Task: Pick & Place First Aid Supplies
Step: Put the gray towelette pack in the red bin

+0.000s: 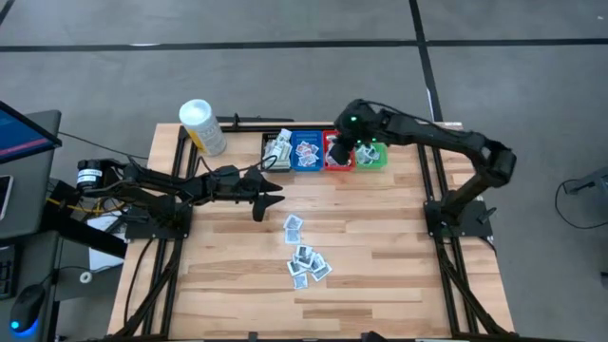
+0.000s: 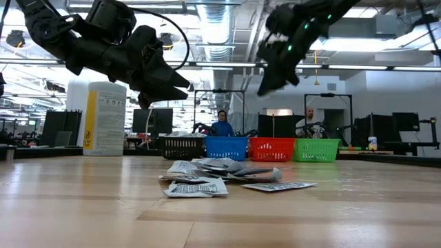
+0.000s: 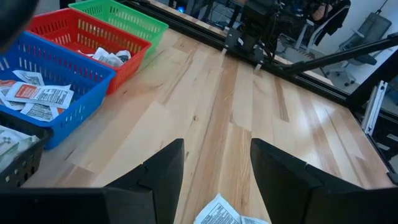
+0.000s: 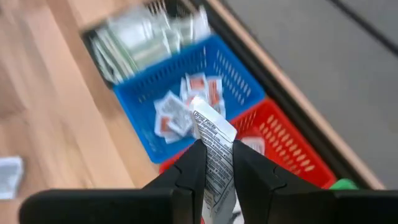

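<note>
Nearest on the wooden worktop (image 1: 380, 266) lies a loose heap of first aid packets (image 1: 306, 261), overlapping one another, with two more packets (image 1: 293, 226) just beyond them. Past that, the left claw (image 1: 275, 196) hangs above bare wood with its fingers spread apart and nothing between them. Along the far edge four bins stand side by side: black bin (image 1: 276, 150), blue bin (image 1: 306, 151), red bin (image 1: 336, 159), green bin (image 1: 371, 156), several with packets inside. The right claw (image 4: 214, 171) is over the red bin, pinching a single white printed packet (image 4: 213, 134) upright. A white tub (image 1: 202, 125) stands left of the bins.
</note>
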